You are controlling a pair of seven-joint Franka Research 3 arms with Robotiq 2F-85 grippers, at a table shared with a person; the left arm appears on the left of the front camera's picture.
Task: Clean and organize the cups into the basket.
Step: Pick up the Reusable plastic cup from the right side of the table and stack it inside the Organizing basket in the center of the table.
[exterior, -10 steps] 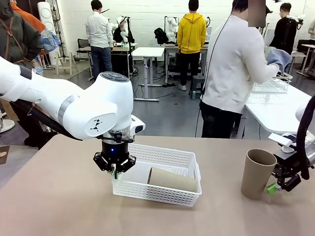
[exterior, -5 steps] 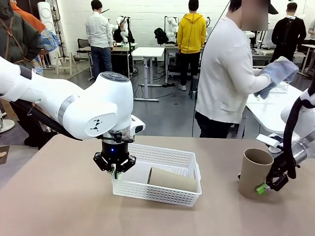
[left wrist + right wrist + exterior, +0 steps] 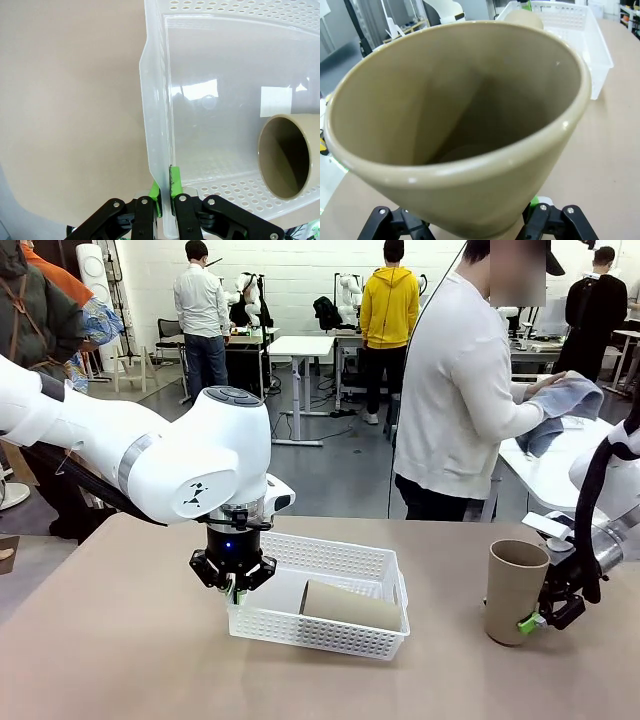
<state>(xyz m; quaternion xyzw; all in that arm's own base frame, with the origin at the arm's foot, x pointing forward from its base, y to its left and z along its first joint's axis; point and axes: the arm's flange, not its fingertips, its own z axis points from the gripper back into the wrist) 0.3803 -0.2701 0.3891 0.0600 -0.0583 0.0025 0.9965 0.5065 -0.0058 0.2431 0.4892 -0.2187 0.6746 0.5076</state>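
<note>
Left gripper (image 3: 233, 585) has its jaws narrow, pinching the white lattice basket (image 3: 330, 552) by its wall at about 8 o'clock. We note a lying tan tumbler (image 3: 350, 606) inside. The upright tan tumbler (image 3: 515, 588) stands on the table at the basket's 3 o'clock, with the right gripper (image 3: 540, 618) flanking its base. We cannot tell whether the pads bite. We'd confirm a firm low grip, lift clear of the rim, then lay it beside the first.

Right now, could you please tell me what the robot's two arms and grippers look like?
Both arms are glossy white with rounded shells. The left arm has a grey joint ring, a black logo and a blue light above its black left gripper. A thick black cable loops along the right arm. The right gripper is black too, with green pads.
</note>
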